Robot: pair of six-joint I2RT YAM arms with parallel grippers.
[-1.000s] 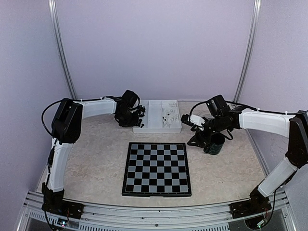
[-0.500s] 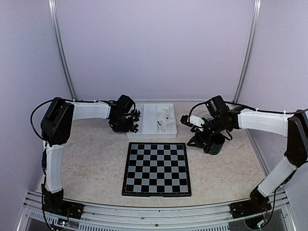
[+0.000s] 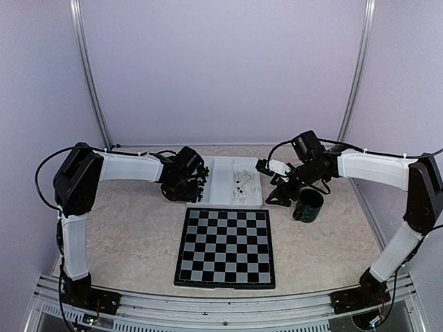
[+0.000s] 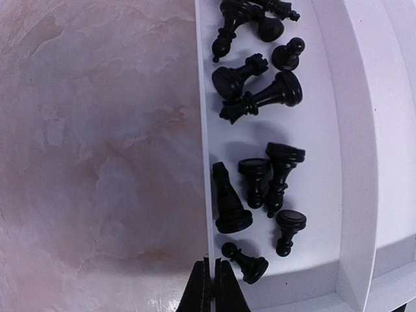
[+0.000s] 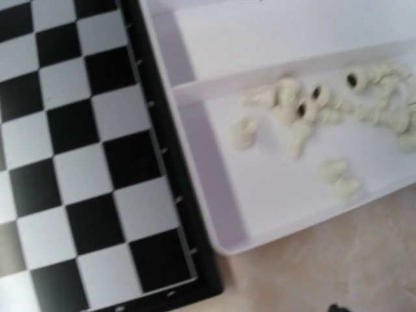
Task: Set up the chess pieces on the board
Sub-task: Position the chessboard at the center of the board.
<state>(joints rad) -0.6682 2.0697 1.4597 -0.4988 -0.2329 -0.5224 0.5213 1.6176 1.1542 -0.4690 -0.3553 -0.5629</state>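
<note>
The board (image 3: 225, 245) lies flat in the middle of the table with no pieces on it. A white tray (image 3: 220, 181) sits against its far edge. Black chess pieces (image 4: 257, 91) lie in the tray's left compartment and white chess pieces (image 5: 299, 110) in its right one. My left gripper (image 4: 212, 286) is shut on the tray's left wall (image 4: 203, 130); in the top view it (image 3: 196, 188) is at the tray's left end. My right gripper (image 3: 275, 198) hovers by the tray's right end. Its fingers do not show in the right wrist view.
A dark mug (image 3: 306, 205) stands right of the tray, just under my right arm. The right wrist view shows the board's corner (image 5: 78, 162) touching the tray's wall (image 5: 214, 201). Bare marbled tabletop (image 4: 97, 143) lies left of the tray.
The tray has slid toward the board with my left gripper on its left wall. My right gripper has hardly moved and is still by the tray's right end.
</note>
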